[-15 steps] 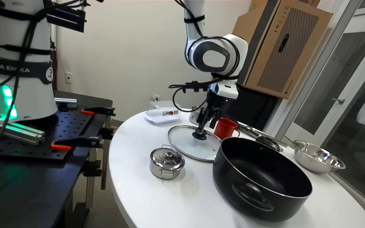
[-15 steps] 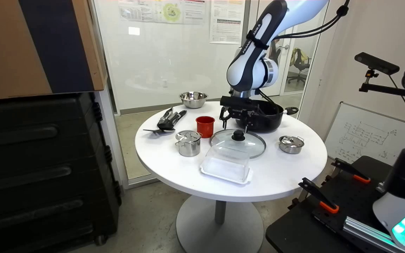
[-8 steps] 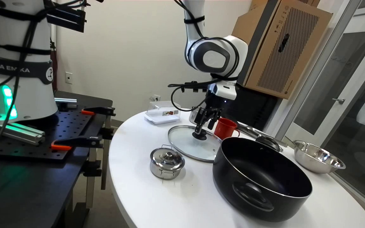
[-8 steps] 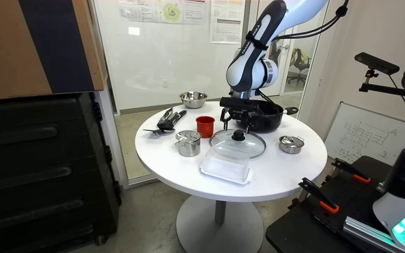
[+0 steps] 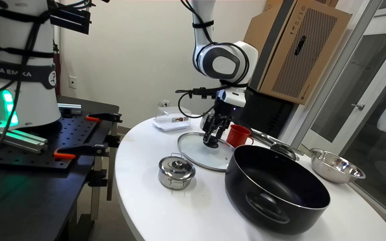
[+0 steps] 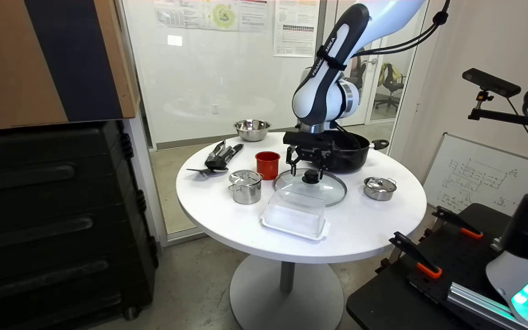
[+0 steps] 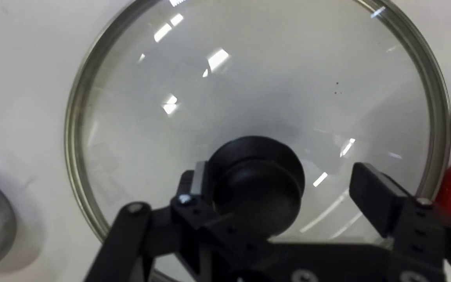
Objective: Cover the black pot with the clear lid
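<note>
The clear glass lid [image 7: 249, 109] lies flat on the surface [image 5: 206, 207] beside the black pot [image 5: 278, 184]. Expect it rigid, fairly heavy, slippery, breakable; take hold only at the black knob [image 7: 258, 188]. The fingers [image 7: 375, 199] stand wide apart, knob between them, unclamped.

Arm [image 6: 321, 87] angled dn, pincer [image 7: 281, 172] pointing approx. straight dn w/ its two fingers [image 7: 376, 199] set well apart.

Glossy glass lid [image 7: 257, 105], metal-rimmed
</note>
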Robot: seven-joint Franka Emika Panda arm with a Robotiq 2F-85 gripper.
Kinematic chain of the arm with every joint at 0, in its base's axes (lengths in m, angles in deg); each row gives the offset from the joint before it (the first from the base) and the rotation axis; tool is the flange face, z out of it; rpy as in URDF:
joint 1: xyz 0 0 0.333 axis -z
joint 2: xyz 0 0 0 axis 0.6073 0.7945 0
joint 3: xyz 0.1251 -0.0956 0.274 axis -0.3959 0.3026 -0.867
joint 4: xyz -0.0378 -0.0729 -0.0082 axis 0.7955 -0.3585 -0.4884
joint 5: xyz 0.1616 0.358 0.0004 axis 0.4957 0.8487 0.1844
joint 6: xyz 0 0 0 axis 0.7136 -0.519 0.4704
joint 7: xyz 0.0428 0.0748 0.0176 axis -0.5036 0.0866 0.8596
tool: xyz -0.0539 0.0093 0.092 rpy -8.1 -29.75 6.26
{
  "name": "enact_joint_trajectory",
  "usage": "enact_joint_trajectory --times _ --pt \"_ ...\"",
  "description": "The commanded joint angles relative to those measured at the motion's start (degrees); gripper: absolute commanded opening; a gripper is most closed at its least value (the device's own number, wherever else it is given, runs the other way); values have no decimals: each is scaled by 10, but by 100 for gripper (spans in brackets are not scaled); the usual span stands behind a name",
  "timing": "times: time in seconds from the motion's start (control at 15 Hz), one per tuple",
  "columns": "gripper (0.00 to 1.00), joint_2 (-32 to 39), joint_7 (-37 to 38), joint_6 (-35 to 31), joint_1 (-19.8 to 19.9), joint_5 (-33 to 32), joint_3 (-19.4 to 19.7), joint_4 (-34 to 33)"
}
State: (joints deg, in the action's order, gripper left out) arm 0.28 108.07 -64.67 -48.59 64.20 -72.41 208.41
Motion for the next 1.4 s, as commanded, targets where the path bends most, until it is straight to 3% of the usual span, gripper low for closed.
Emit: enact_joint_trajectory --times 0.0,0.13,0.33,0.73,1.33 --pt "60 6 18 7 -6 -5 10 -13" --pt "43 3 16 7 -3 -4 11 -12" --pt "25 -3 12 6 -3 -5 9 -11" --pt "25 -44 -35 29 9 2 -17 19" --pt "25 -218 -147 56 33 20 -60 125"
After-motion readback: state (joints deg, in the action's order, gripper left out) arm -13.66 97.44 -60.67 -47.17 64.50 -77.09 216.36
